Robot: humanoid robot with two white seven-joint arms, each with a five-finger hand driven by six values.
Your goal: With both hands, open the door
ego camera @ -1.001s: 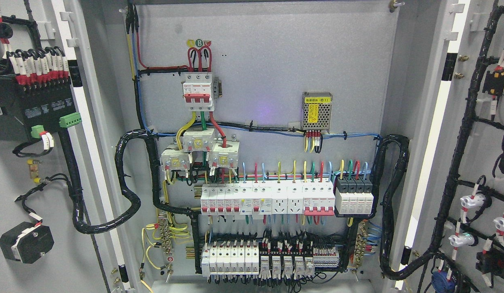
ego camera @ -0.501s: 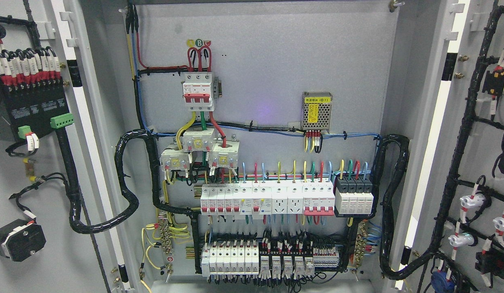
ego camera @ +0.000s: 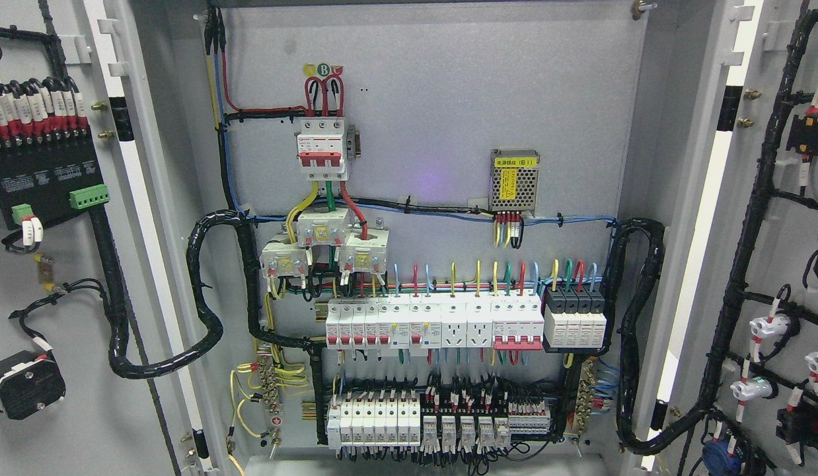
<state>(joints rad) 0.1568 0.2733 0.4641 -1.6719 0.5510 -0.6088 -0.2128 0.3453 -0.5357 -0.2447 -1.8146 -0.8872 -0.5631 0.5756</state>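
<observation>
Neither hand is showing anywhere in the frame, so whether either one is released, clenched or grasping a door cannot be told. Outward from where the hands would be working, the left door (ego camera: 65, 370) is filling the left side of the frame and the right door (ego camera: 789, 277) the right side, both standing wide open with their inner faces turned toward the camera. Each is a stiff sheet-metal leaf, likely fairly heavy, since it is carrying mounted parts: a black terminal block (ego camera: 42, 178) at upper left, and black cable looms (ego camera: 746, 264) with white fittings at right. Thick wrapped harnesses (ego camera: 204, 317) are bridging from the doors into the cabinet's back panel (ego camera: 435, 106), so they may be resisting at the end of the swing. The safest hold looks to be the bare outer edge of each leaf, away from wiring, with a steady push along the hinge arc.
</observation>
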